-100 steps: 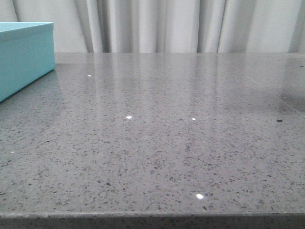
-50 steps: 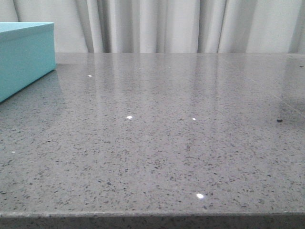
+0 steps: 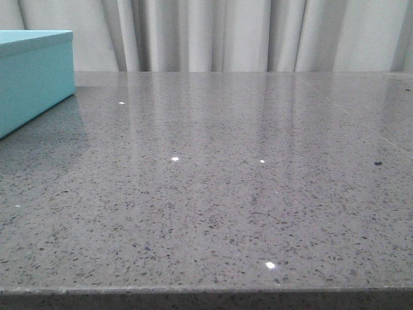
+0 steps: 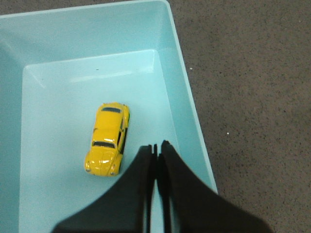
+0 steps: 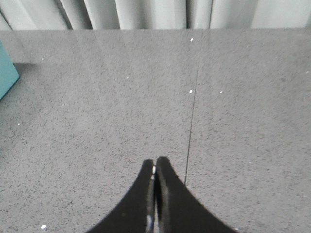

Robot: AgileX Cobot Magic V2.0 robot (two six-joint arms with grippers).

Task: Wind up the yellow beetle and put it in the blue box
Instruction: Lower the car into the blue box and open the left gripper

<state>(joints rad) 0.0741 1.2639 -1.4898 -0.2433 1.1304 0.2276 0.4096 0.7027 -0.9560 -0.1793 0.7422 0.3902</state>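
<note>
Beetle (image 4: 108, 139) is seen on the box (image 4: 187, 121) floor, just beside the left claw (image 4: 157, 145), whose fingers are pressed together, empty.

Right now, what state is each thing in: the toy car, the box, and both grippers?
yellow beetle: upright on its wheels on the box floor, touching neither wall nor gripper.
blue box: open-topped, no lid in view, holding only the car; standing on the grey table.
left gripper: shut, empty, above the box beside the car.
right gripper: shut, empty, over bare table.
</note>
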